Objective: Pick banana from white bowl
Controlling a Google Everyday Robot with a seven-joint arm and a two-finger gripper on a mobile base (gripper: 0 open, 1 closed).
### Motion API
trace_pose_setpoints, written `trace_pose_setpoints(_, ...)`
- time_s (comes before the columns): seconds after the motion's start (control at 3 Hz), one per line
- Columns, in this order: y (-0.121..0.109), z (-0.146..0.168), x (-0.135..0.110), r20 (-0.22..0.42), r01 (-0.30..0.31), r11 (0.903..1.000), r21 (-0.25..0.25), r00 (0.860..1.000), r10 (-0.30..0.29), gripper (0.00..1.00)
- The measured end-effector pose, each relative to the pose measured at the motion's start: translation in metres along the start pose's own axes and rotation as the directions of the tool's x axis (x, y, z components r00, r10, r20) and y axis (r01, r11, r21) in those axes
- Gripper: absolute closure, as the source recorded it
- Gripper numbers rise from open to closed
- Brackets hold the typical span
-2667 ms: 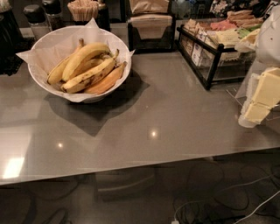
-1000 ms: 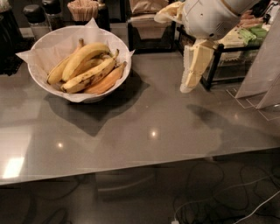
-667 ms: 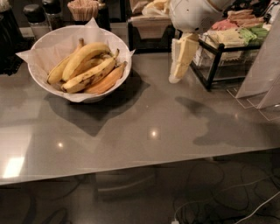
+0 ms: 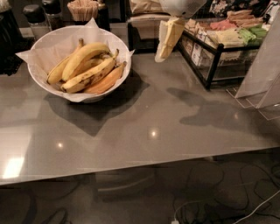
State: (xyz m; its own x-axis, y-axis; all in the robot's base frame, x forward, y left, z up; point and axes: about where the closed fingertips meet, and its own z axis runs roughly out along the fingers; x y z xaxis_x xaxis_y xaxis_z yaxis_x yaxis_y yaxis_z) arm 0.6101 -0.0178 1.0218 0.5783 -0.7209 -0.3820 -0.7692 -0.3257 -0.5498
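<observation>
The white bowl [image 4: 48, 83] with a crinkled paper liner stands at the back left of the grey table. Several bananas lie in it. The banana [image 4: 83, 57], the plumpest and cleanest yellow one, lies on top toward the back. A thinner brown-spotted banana [image 4: 89, 76] and an orange-tinted banana [image 4: 105, 82] lie in front of it. My gripper [image 4: 168, 39] hangs from the top of the view, above the table to the right of the bowl and apart from it, holding nothing that shows.
A black wire rack [image 4: 218, 48] with packaged snacks stands at the back right. A dark tray with napkins [image 4: 146, 26], a cup of stir sticks [image 4: 83, 9] and shaker jars [image 4: 35, 19] line the back edge. A clear stand [image 4: 262, 74] is at the right.
My gripper has swung from the right edge of the table leftward and farther back, closer to the bowl. The bowl and bananas have not moved.
</observation>
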Motion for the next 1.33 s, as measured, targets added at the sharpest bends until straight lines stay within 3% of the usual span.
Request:
trace_pose_setpoints(0.33,0.001,0.001,0.000,0.000,0.000,1.0000,-0.002,1.000,0.000,0.17)
trace_pose_setpoints(0.67,-0.001,0.003,-0.001,0.004,0.001,1.0000,0.000,1.000,-0.001,0.16)
trace_pose_setpoints(1.0,-0.026,0.024,-0.015,0.068,0.032,0.9990,0.032,0.997,-0.034,0.12)
trace_pose_setpoints(1.33,-0.055,0.055,-0.032,0.140,0.073,0.9963,0.044,0.987,-0.079,0.16)
